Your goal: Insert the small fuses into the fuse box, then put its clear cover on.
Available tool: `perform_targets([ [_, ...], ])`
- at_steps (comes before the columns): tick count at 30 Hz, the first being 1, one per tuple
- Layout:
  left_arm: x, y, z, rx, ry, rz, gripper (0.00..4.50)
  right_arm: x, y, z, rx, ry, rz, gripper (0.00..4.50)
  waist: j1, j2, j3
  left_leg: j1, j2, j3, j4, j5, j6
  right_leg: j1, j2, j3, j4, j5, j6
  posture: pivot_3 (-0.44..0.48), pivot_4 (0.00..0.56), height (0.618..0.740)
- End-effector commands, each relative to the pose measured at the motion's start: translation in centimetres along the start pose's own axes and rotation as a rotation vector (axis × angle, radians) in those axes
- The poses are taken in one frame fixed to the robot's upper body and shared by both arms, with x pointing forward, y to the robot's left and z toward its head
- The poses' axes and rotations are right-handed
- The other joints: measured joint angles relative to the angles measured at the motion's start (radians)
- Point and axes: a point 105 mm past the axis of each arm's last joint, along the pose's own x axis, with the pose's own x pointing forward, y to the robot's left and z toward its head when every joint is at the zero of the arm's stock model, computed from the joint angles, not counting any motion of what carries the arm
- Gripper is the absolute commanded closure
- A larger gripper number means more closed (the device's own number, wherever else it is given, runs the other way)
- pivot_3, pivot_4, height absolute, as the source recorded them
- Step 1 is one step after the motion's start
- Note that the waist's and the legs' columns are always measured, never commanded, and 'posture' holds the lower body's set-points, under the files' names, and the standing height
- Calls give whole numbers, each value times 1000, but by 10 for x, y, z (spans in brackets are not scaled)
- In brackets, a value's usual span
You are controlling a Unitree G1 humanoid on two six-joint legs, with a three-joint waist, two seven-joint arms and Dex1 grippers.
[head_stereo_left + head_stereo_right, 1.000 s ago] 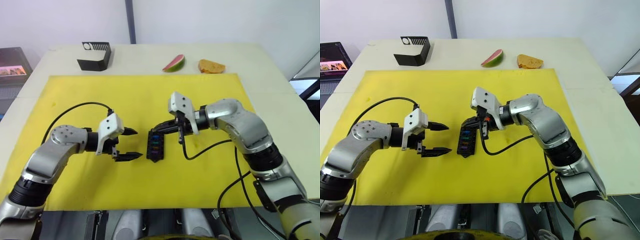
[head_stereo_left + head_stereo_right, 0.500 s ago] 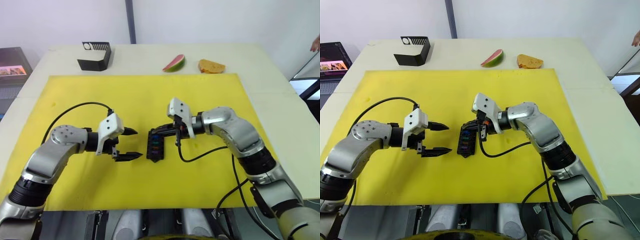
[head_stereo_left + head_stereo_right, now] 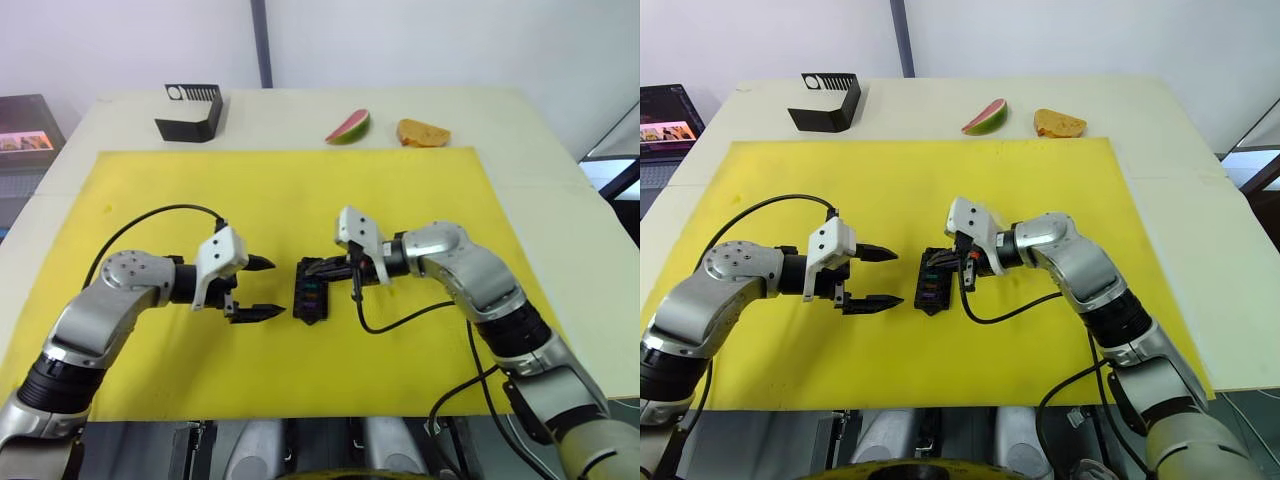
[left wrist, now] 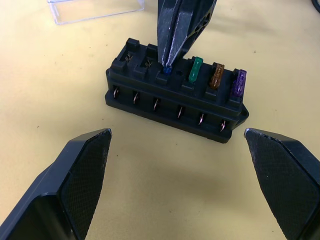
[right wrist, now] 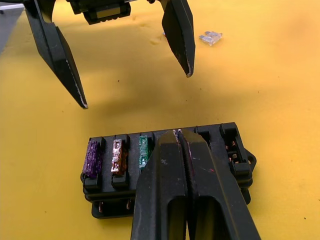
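Three small fuses, purple [image 4: 240, 82], orange [image 4: 217, 76] and green [image 4: 196, 69], stand in the black scalloped fuse box [image 4: 175, 102] mid-mat. Your right gripper [image 4: 167, 62], its closed tips on top of a tiny blue fuse [image 4: 167, 70], presses it down beside them. Tilt it and it may jam or pop out. Your left gripper [image 3: 262, 288] hovers wide open, near the box. The clear cover [image 4: 95, 8] waits beyond.

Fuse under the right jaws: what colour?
Blue fuse, clearest in the left wrist view.
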Motion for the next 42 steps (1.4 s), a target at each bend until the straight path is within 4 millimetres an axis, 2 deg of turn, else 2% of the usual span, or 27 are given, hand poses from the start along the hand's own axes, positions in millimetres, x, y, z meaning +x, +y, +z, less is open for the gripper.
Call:
perform_targets([
  [1, -4, 0, 9, 49, -11, 11, 0, 2, 2, -23, 18, 78, 3, 4456, 0, 0, 0, 0, 0, 0, 0, 0, 0, 0, 0, 0, 0, 0, 0, 0, 150, 740],
  [7, -3, 0, 10, 49, -13, 11, 0, 2, -5, -33, 21, 99, -20, 4456, 1, 0, 0, 1, 0, 0, 0, 0, 0, 1, 0, 0, 0, 0, 0, 0, 150, 740],
  [12, -3, 0, 10, 48, -15, 10, 0, 3, 0, -43, 15, 134, -2, 4456, 1, -1, -1, 2, 0, 0, 0, 0, 0, 2, 0, 0, 0, 0, 0, 0, 150, 740],
  [14, -3, 0, 10, 47, -15, 10, 0, 1, 1, -35, 21, 103, 3, 4456, 1, -1, -2, 2, 0, 0, 0, 0, 0, 2, 0, 0, 0, 0, 0, 0, 150, 740],
  [16, -6, 0, 13, 43, -26, 9, 0, -4, -2, -11, 39, 14, -1, 4456, 2, -1, -2, 2, 0, 0, 0, 0, 0, 3, 0, 0, 0, 0, 0, 0, 150, 740],
  [17, -7, 0, 16, 39, -41, 9, 0, -8, -4, 5, 41, -36, -10, 4456, 2, -1, -1, 2, 0, 0, 0, 0, 0, 3, 0, 0, 0, 0, 0, 0, 150, 740],
  [19, -10, 1, 22, 34, -61, 9, 0, -15, -6, 21, 44, -84, -18, 4456, 2, -1, -1, 1, 0, 0, 0, 0, 0, 2, 0, 0, 0, 0, 0, 0, 150, 740],
  [23, -30, 0, 38, 11, -110, 17, 0, -48, -6, 57, 30, -165, -44, 4456, 0, -1, -1, -1, 0, 0, 0, 0, 0, -1, 0, 0, 0, 0, 0, 0, 150, 740],
  [26, -45, -2, 42, -28, -120, 25, 0, -65, -3, 56, 14, -136, -65, 4456, 0, -1, -1, -1, 0, 0, 0, 0, 1, -1, 0, 0, 0, 0, 0, 0, 150, 740],
  [30, -81, 1, 36, -91, -74, 100, 0, -101, -3, 24, -42, 37, -155, 4456, 2, -1, 0, -1, 0, -1, -1, -3, 4, 0, 0, 0, -2, 0, 0, 0, 150, 740],
  [33, -119, 4, 20, -151, -4, 200, 0, -145, 1, -5, 0, 161, -215, 3588, 1, 0, 0, -1, 0, 0, 0, -3, 6, 0, -1, 0, -3, 0, 0, 0, 150, 740],
  [34, -135, 7, 9, -173, 37, 255, 0, -162, 3, -15, 16, 215, -240, 3226, 1, 1, 0, -1, 0, 0, -1, -3, 6, 0, -1, 0, -3, 0, 0, 0, 150, 740],
  [37, -172, 10, -20, -230, 135, 367, 0, -196, 4, -29, 54, 281, -317, 1682, -3, 1, 0, 0, 1, 0, -1, -4, 7, 1, 0, 0, -4, 0, 0, 0, 150, 740],
  [40, -202, 7, -44, -268, 226, 430, 0, -218, 5, -38, 88, 309, -388, 103, -2, 2, 0, 3, 2, 1, -2, -4, 7, 3, 0, 0, -3, 0, -1, 0, 150, 740],
  [42, -211, 5, -52, -277, 254, 448, 0, -224, 8, -46, 112, 326, -404, 42, 2, 2, 0, 3, 2, 1, -2, -4, 7, 3, -1, 0, -3, -2, -3, 0, 150, 740],
])
